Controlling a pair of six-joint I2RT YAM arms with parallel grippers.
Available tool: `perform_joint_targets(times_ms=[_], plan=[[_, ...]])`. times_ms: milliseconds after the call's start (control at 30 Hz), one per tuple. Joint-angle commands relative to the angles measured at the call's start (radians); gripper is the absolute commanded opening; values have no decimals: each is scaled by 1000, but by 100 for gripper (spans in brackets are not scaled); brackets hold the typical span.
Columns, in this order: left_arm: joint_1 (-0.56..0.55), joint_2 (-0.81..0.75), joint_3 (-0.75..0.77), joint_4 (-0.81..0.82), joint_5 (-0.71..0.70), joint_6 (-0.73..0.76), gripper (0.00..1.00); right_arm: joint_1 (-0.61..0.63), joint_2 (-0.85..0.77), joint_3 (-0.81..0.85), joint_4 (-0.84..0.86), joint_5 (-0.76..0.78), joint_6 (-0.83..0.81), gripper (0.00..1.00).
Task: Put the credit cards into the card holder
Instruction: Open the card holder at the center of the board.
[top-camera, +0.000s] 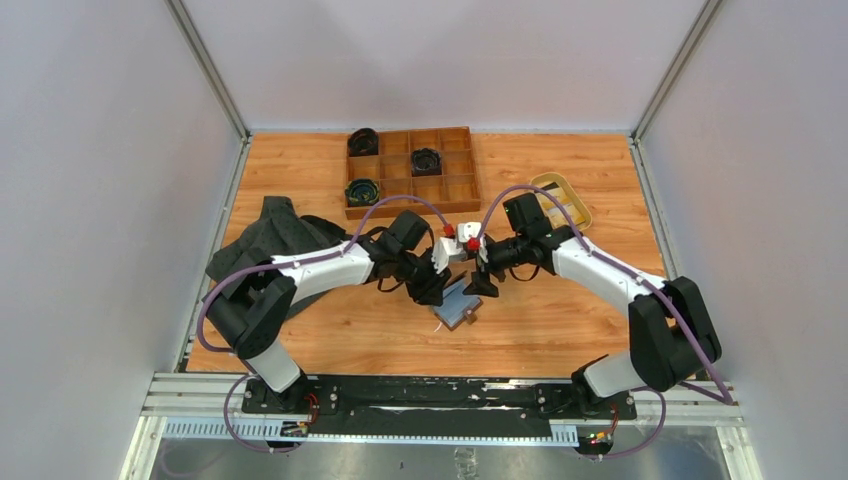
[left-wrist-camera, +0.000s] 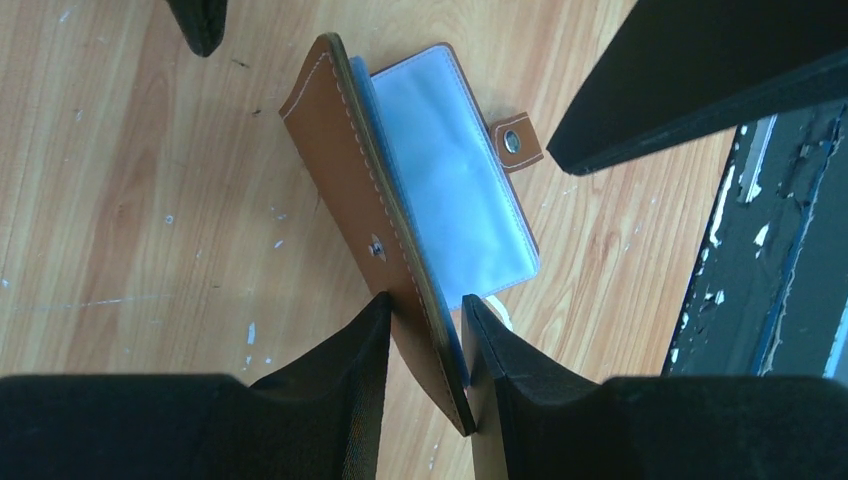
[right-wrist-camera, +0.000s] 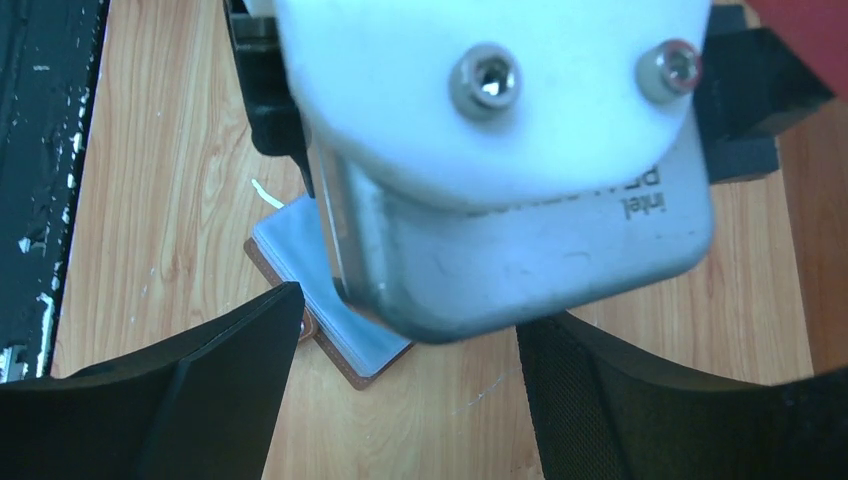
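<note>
2 arms (top-camera: 320, 265) (top-camera: 600, 265) bend inward; left jaws pinch the card holder (left-wrist-camera: 340, 150), right jaws spread.

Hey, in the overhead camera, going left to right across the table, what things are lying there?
A dark cloth → wooden compartment tray → tan dish. The card holder lies nearer, in line with the tray's right end, so its place is unclear.

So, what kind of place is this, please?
Probably a robot test cell: a wooden table closed in by pale walls on metal posts, with a left arm and a right arm bolted to a rail at its near edge.
</note>
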Motion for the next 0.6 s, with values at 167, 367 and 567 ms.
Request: perform_joint_targets(times_ms=[167, 367, 567], plan=[[-8, 12, 19, -68, 8, 95, 32, 4, 39, 5, -22, 5, -150, 78], [-7, -1, 9, -59, 4, 92, 31, 59, 78, -6, -8, 57, -204, 64], [17, -29, -19, -13, 34, 36, 30, 88, 98, -11, 37, 89, -206, 45]])
